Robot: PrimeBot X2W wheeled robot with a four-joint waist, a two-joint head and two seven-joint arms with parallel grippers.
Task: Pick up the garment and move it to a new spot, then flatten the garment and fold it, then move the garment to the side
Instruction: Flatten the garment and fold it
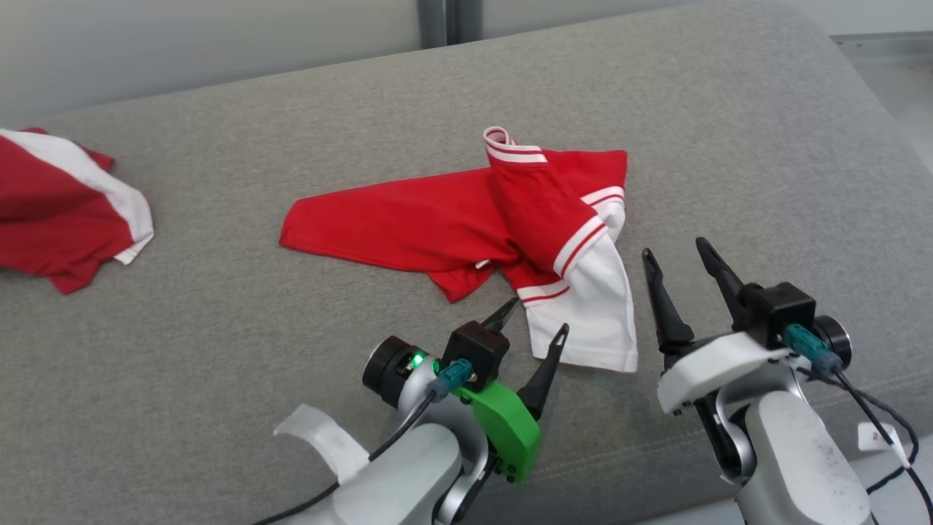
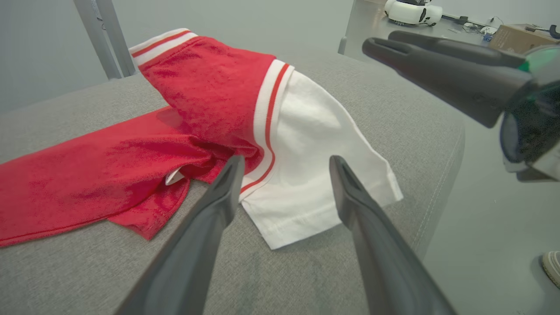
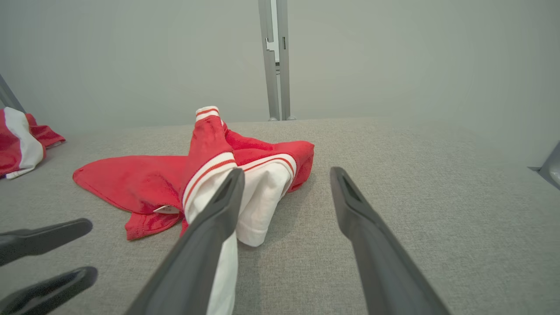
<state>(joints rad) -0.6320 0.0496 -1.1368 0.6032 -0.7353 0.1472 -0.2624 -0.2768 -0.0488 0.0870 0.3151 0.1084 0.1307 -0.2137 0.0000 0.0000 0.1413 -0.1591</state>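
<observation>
Just beside garment (image 1: 408, 222), left fingers (image 1: 547, 368) apart

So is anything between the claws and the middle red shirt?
No, nothing visible. The open left gripper points at the white end of the shirt, and the open right gripper hangs beside it over the grey cushion.

Light: bright, even, diffuse.
Shadows: soft, thin, tucked under garment (image 2: 306, 175) hem.
Focus: head view crisp; fingers (image 2: 205, 232) slightly soft close to both wrist lenses.
Edges: wide-angle bowing in 2 wrist views; post (image 2: 98, 39) leaning.
</observation>
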